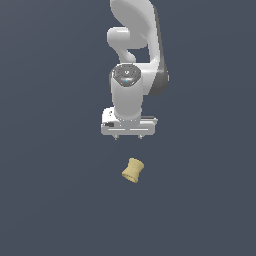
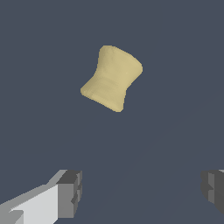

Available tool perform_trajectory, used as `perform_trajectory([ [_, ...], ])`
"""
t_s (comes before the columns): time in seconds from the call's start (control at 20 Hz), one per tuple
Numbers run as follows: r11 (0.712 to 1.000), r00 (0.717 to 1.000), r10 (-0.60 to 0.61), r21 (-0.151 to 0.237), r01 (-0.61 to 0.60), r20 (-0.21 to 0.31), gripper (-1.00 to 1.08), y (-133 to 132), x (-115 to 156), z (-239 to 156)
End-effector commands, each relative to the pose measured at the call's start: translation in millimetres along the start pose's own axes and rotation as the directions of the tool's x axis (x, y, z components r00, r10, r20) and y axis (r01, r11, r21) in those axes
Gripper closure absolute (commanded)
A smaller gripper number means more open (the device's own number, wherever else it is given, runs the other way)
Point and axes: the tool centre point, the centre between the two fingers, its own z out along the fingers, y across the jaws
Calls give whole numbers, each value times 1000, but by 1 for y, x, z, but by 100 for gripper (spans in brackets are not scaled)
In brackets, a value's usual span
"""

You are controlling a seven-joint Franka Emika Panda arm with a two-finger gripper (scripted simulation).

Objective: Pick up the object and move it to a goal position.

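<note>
Pincer hovering with jaws spread wide, gripping nothing.
The tan spool is lying tilted on the dark counter, apart from the fingertips.

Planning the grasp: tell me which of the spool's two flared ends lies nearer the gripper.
The spool's upper end in the exterior view, tilted toward that view's right, lies nearer the open gripper; the other end points away.

Apart from the task's own things, only a flat surface of dark blue-grey colour was in view. It filled the whole exterior view from edge to edge, with no pattern and no visible border. In the wrist view the same plain surface lay behind everything, a little uneven in shade.
</note>
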Motion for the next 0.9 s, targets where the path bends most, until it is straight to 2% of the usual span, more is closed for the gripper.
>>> perform_trajectory([
  [0.0, 1000, 1000, 26, 0, -26, -2, -92, -1, 6, 3],
  [0.4, 986, 986, 166, 1, -166, -14, -92, -7, 37, 19],
  [0.85, 935, 935, 354, 4, -354, -32, -92, -16, 76, 46],
])
